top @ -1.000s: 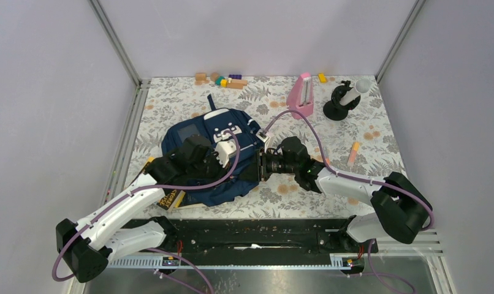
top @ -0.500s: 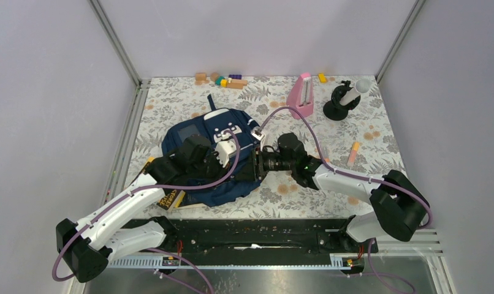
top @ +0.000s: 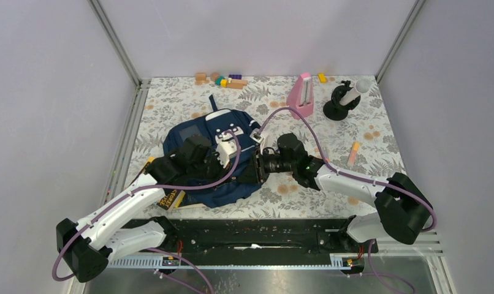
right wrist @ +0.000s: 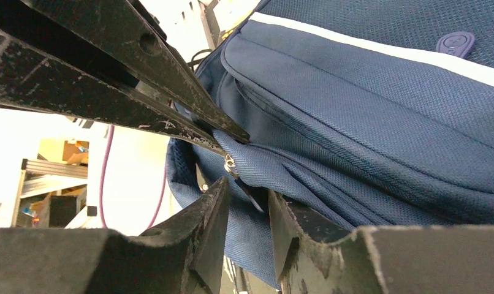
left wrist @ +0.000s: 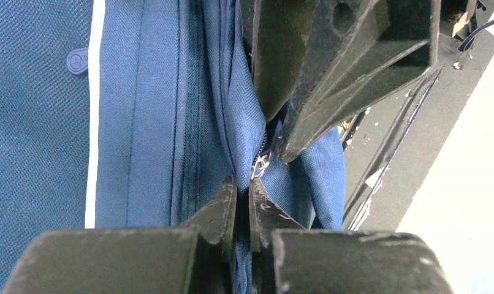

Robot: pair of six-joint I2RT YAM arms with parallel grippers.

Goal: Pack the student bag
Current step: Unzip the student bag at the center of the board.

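Observation:
The student bag (top: 189, 133), navy with thin white stripes, lies flat at the table's left centre. Both grippers meet at its near right edge. My left gripper (left wrist: 243, 195) is shut on a fold of the bag's fabric just below a small metal zip ring (left wrist: 258, 165). My right gripper (right wrist: 247, 202) faces it from the other side, its jaws a little apart. A dark zip pull tab (right wrist: 252, 199) and blue fabric lie in the gap. From above, the left gripper (top: 243, 166) and right gripper (top: 255, 166) are nearly tip to tip.
A yellow-and-black book (top: 171, 199) pokes out under the bag's near left corner. At the back stand a pink holder (top: 301, 95), a black stand with a white cup (top: 342, 101) and coloured blocks (top: 223, 79). An orange marker (top: 353, 152) lies at the right.
My right arm has barely moved, but its jaws have opened a little wider. The left arm and the bag have stayed put.

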